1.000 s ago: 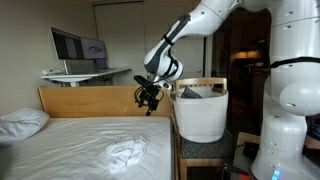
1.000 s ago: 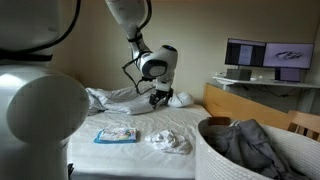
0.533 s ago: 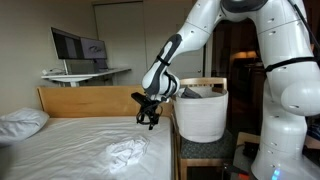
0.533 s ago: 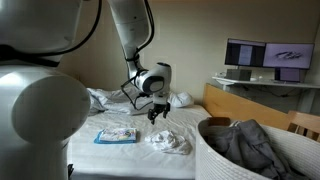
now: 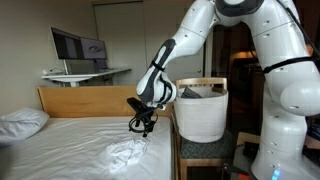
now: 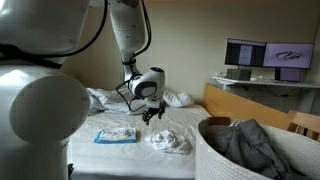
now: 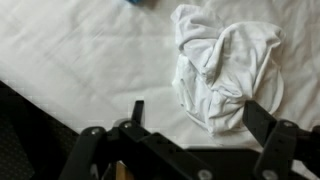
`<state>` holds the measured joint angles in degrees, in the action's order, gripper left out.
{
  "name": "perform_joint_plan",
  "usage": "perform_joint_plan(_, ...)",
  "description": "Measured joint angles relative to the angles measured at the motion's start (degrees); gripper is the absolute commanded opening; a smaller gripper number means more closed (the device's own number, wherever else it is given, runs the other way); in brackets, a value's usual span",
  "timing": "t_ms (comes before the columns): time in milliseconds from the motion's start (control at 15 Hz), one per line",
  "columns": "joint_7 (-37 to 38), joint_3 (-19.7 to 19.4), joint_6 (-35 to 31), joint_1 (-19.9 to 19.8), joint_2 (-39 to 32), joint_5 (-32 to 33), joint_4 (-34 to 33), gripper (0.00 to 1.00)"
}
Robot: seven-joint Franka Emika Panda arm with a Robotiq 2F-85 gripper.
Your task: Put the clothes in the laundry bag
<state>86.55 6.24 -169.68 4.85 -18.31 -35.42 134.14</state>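
The black Robotiq gripper (image 5: pixel 140 122) is hovering with its jaws spread wide, gripping nothing. The crumpled white fabric garment (image 7: pixel 225 65) is lying on the white bedsheet (image 7: pixel 80 50) just below, between the fingertips, near the white cylindrical fabric laundry bag (image 5: pixel 200 115).

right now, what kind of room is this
Probably a bedroom: a wooden-framed bed with a pillow, a laundry bag beside it, and a monitor on a desk behind.
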Motion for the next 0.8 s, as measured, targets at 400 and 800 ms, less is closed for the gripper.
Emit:
perform_joint_plan(400, 0.02, 2.69, -12.47, 0.71, -10.34, -1.0, -5.6, 1.0)
perform_joint_plan(800, 0.02, 1.39, -18.2, 1.93, -19.62, -0.97, -11.54, 1.0)
